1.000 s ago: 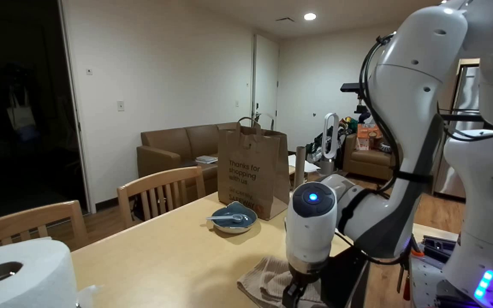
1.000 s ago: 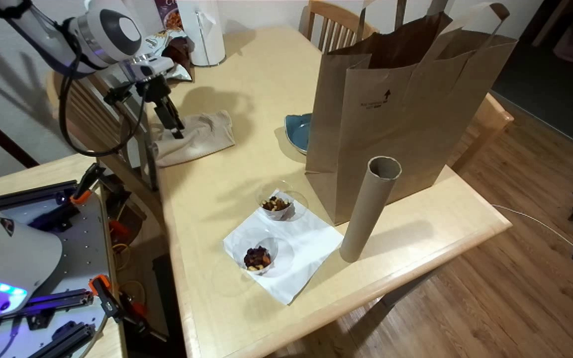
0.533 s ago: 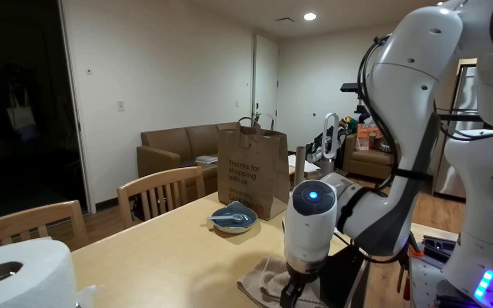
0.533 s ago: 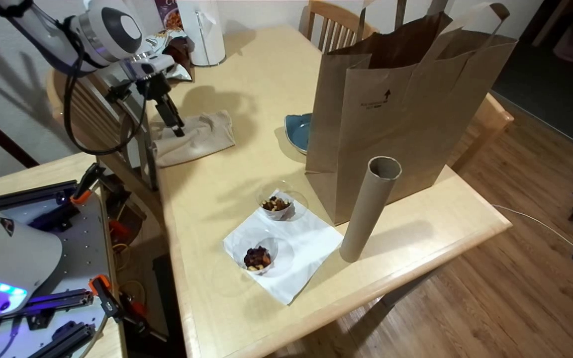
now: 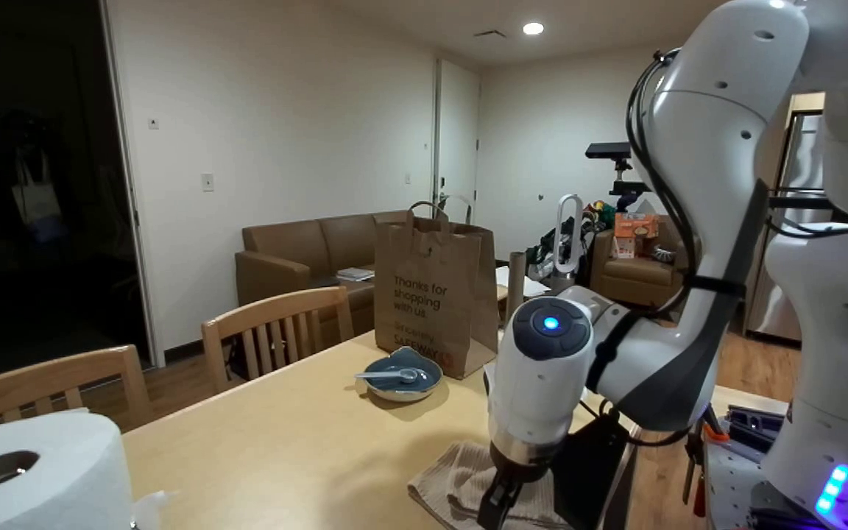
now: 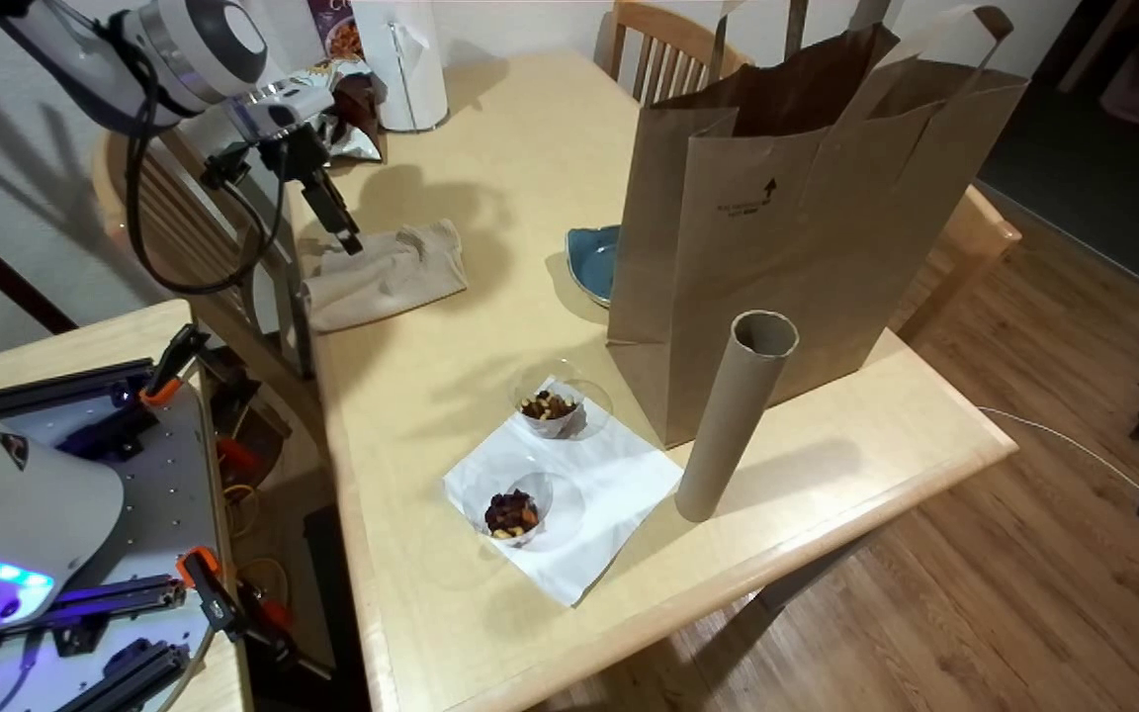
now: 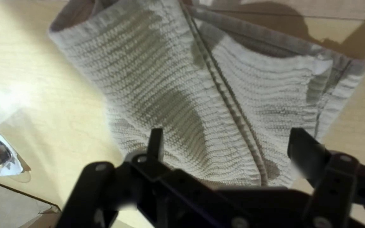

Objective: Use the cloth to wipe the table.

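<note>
While a wooden chair (image 6: 184, 222) stands at the left side of the table (image 6: 530, 158) in an exterior view, partly behind my arm (image 6: 194, 59), my pincer (image 6: 350, 242) hangs over the cloth (image 6: 401, 272) with its fingers (image 7: 155, 144) wide apart; whether their tips touch the fabric, I cannot tell. The cloth lies rumpled by the table's left edge. Past it, a crumpled packet (image 6: 357, 119) and a paper-towel roll (image 6: 411, 79) sit close together. Further right I have two clear cups (image 6: 552, 428) of nut mix (image 6: 547, 403) on a white sheet (image 6: 619, 485), then a blue bowl (image 6: 589, 262), partly hidden from this angle by the tall brown paper bag (image 6: 797, 247). That bag, with an upright cardboard tube (image 6: 733, 435) before it, blocks much of the table's right part.
</note>
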Available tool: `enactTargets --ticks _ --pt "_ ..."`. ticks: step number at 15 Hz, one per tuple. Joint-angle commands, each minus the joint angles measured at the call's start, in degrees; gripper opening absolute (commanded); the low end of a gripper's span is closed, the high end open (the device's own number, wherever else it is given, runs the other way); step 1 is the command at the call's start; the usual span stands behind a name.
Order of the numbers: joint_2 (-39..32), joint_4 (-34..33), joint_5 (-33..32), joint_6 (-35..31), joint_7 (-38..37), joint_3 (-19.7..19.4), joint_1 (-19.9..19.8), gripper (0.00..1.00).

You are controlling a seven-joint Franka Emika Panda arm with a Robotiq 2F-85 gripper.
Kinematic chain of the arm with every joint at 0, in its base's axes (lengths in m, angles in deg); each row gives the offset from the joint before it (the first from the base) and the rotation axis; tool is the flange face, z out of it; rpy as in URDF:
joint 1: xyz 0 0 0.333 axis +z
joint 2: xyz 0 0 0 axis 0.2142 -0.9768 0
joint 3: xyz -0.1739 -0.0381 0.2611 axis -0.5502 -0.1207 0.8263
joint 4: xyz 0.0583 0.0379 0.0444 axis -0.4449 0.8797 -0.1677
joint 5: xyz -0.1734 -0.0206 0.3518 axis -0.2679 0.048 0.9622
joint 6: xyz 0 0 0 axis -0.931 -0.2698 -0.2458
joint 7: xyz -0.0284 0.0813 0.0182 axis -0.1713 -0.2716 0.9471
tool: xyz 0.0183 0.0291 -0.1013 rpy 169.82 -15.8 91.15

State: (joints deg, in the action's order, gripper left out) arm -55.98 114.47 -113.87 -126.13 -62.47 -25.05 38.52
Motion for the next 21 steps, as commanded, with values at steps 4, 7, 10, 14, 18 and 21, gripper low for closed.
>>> enactTargets --ticks 4,7,10,14,18,21 --pt "0.12 0.91 -1.62 0.76 -1.08 3.75 -6.37 1.0" --pt "-1.53 0.48 -1.78 -1.07 -0.1 4.92 -9.12 1.0" --pt "-2.54 0.3 -1.52 -2.42 0.36 6.09 -11.18 0.67" --pt "-2.71 0.44 -1.27 -3.03 0.14 6.94 -12.45 0.39" --pt "-2.4 0.79 -1.52 -3.59 -0.26 7.26 -12.87 0.13" --pt "-2.0 1.01 -2.08 -5.12 -0.65 7.07 -12.76 0.01"
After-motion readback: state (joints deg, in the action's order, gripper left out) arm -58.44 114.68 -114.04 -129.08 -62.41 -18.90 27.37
